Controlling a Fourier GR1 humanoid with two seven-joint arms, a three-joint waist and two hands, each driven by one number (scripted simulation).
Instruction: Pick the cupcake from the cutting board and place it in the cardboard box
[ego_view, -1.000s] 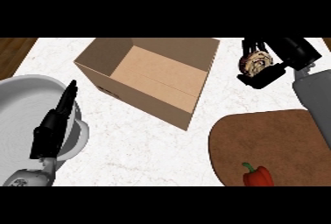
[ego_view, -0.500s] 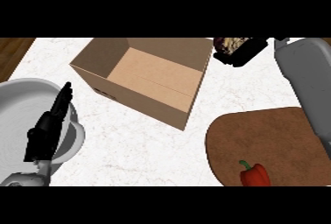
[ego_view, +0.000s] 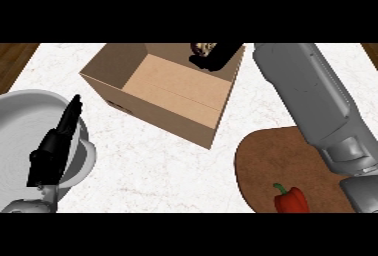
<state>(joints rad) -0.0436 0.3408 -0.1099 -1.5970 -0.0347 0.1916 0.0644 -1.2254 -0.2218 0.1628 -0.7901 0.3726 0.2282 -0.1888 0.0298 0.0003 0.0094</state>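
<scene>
The cardboard box (ego_view: 166, 92) stands on the worktop (ego_view: 159, 170) in the upper middle of the frame, with the right hand (ego_view: 215, 56) holding the cupcake (ego_view: 202, 48) over its far right corner. The cutting board (ego_view: 277, 160) lies at lower right, carrying a pepper (ego_view: 290, 200) near its lower edge. A bowl (ego_view: 29, 115) sits at the left edge with the left hand (ego_view: 55, 145) over it.

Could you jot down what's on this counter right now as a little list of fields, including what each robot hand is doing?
right robot hand: curled round the cupcake, over the far side of the cardboard box
cardboard box: open, nothing seen on its visible floor
cutting board: brown, at right, holds a red bell pepper
left robot hand: fingers straight, resting over the grey bowl at left
counter: white marble
</scene>
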